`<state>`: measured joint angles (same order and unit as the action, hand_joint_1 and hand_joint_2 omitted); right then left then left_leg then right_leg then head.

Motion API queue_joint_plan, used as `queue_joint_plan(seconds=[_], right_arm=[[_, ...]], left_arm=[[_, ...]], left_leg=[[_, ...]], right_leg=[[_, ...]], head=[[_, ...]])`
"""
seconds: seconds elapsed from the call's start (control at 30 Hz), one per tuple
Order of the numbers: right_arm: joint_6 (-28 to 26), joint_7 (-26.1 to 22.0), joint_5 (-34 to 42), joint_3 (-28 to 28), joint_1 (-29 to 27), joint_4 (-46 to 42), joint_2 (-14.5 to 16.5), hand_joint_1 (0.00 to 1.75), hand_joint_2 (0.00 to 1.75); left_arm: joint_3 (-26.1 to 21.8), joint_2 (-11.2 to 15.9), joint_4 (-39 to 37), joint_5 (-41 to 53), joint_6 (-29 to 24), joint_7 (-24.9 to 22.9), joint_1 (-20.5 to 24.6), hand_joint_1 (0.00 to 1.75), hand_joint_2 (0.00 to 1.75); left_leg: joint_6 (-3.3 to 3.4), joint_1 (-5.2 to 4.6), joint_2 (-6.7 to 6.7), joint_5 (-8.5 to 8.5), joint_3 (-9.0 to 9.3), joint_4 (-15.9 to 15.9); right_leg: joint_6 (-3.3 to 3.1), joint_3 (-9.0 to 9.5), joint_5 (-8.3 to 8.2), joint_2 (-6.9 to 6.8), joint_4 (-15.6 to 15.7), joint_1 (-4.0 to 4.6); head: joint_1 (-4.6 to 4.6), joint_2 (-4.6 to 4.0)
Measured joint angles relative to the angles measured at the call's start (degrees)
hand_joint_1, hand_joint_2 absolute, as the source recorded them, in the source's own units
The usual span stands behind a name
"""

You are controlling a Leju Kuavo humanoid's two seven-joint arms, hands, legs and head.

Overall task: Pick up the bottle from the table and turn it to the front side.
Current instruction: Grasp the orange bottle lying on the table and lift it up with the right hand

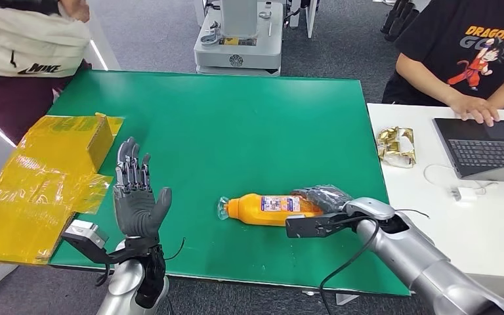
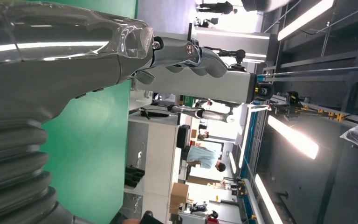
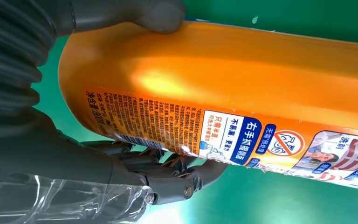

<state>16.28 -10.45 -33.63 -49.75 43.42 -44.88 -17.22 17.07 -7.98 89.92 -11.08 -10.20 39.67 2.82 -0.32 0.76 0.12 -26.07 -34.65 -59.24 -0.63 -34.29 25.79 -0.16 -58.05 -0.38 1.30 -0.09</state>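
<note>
A: Start big. The green table point(image 1: 236, 131) carries the orange bottle point(image 1: 272, 209), lying on its side near the front edge, clear cap end toward the left hand point(image 1: 136, 197), base inside the right hand point(image 1: 321, 200).

B: And that right hand has it? In the right wrist view the thumb point(image 3: 135, 14) presses one side of the bottle's base and the darker fingers point(image 3: 177, 172) curl round the other.

A: I'd call that a grip, yes, but a grip at the very end. Lifted from there, the long body may sag or swing, I think.

B: The plastic looks glossy too. If the hand turns it fast, it could slip in the fingers.

A: The fine-print label point(image 3: 168, 126) faces up, so the front probably still lies underneath. A short turn would leave the wrong face showing.

B: The left hand?

A: Raised, fingers spread, holding nothing, well apart from the bottle. The yellow-taped box sits beside it; a careless reach might snag that.
</note>
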Motion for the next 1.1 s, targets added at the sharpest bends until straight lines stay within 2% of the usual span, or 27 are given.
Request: queue_joint_plan(seconds=[0.1,0.2,0.3,0.43,0.6,0.83,0.93,1.1], right_arm=[[-1.2,-0.1,-0.1,0.0,-0.4,-0.1,0.0,1.75,1.75],[-4.9,0.0,-0.3,0.2,-1.3,-0.3,0.1,1.75,1.75],[-12.4,0.4,-0.2,2.0,-3.7,-1.8,0.9,1.75,1.75],[-26.0,0.7,1.3,8.7,-9.6,-7.0,3.9,1.75,1.75],[-33.0,0.0,2.3,15.4,-15.0,-12.7,7.2,1.75,1.75],[-33.2,-0.3,1.5,19.9,-23.0,-19.9,10.1,1.75,1.75],[-33.2,-0.4,0.8,20.5,-24.5,-21.1,10.9,1.75,1.75],[-33.1,-1.3,0.5,20.8,-25.6,-21.3,12.1,1.75,1.75]], left_arm=[[0.0,0.0,0.0,0.0,0.0,0.0,0.0,0.00,1.75],[0.0,0.0,0.0,0.0,0.0,0.0,0.0,0.00,1.75],[0.0,0.0,0.0,0.1,-0.3,0.0,-0.2,0.00,1.75],[0.0,-0.1,0.0,0.5,-1.0,0.0,-0.6,0.00,1.75],[0.1,-0.4,0.0,0.5,-1.6,0.0,-0.6,0.00,1.75],[0.2,-0.6,0.0,0.3,-2.9,-1.0,-0.6,0.00,1.75],[0.4,-0.6,0.0,0.1,-2.6,-2.1,-0.6,0.00,1.75],[1.6,-0.6,-0.2,-1.7,0.8,-5.5,-0.3,0.00,1.75]], left_leg=[[0.00,0.00,0.00,0.00,0.00,0.0],[0.00,0.00,-0.03,0.00,-0.02,0.0],[0.00,0.02,-0.03,0.00,-0.03,0.0],[-0.01,0.03,-0.03,-0.01,-0.05,0.0],[-0.01,0.03,-0.09,-0.01,-0.07,0.1],[-0.04,0.01,-0.08,-0.03,-0.08,0.1],[-0.04,0.02,-0.07,-0.03,-0.08,0.1],[-0.04,0.02,-0.05,-0.03,-0.07,0.1]], right_leg=[[0.00,0.00,0.00,-0.01,0.0,0.00],[0.00,0.00,0.00,-0.03,0.0,0.00],[0.00,0.00,0.00,-0.03,0.0,0.02],[-0.03,-0.05,0.03,-0.02,0.0,0.02],[-0.05,-0.03,0.13,-0.15,0.0,0.03],[-0.05,-0.04,0.13,-0.13,0.0,0.01],[-0.05,-0.04,0.13,-0.12,0.0,0.02],[-0.05,-0.05,0.13,-0.09,0.0,0.02]], head=[[0.01,0.00],[0.01,0.00],[0.00,0.00],[0.02,0.00],[0.00,0.00],[0.00,0.00],[0.00,0.00],[0.01,0.00]])
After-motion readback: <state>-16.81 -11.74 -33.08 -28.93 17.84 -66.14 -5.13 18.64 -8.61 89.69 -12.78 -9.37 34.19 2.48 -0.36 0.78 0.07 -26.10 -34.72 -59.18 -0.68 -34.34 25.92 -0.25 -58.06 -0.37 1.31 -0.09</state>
